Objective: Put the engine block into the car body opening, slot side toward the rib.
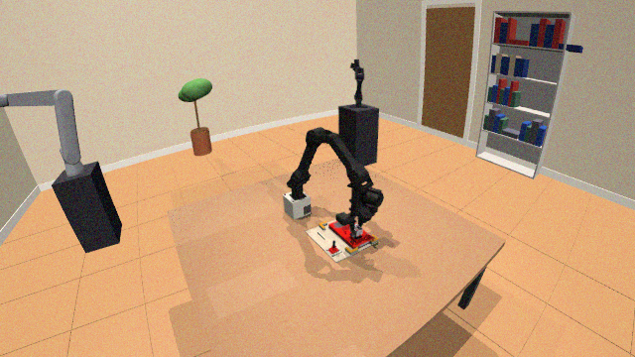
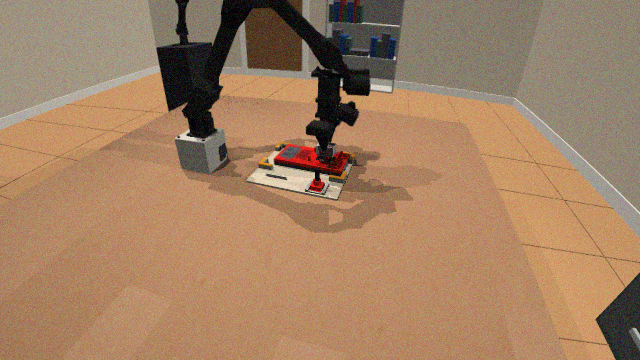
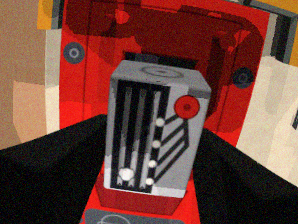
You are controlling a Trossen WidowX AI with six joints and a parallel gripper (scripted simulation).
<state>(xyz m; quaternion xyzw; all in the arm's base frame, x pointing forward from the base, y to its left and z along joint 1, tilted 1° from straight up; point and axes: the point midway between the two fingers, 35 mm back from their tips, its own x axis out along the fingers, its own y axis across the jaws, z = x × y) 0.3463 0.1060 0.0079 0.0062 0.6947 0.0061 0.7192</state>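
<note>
The grey engine block (image 1: 356,231) (image 2: 326,149) (image 3: 150,130) has black slots and a red disc on the face toward the wrist camera. My gripper (image 1: 356,228) (image 2: 325,146) (image 3: 152,132) points down and is shut on its sides. The red car body (image 1: 342,234) (image 2: 286,162) (image 3: 75,105) lies flat under it. In the wrist view a dark strip of the opening (image 3: 189,62) shows just beyond the block's far edge; the block hides the rest. The rib and the block's lower end are hidden, so I cannot tell how deep the block sits.
Yellow corner brackets (image 1: 351,250) (image 2: 265,164) (image 3: 46,15) stand around the car body on a pale board (image 1: 317,236) (image 2: 295,185) (image 3: 267,105). A red piece (image 1: 333,250) (image 2: 317,187) with an upright black post stands on the board beside the car. The arm's white base is at the other side.
</note>
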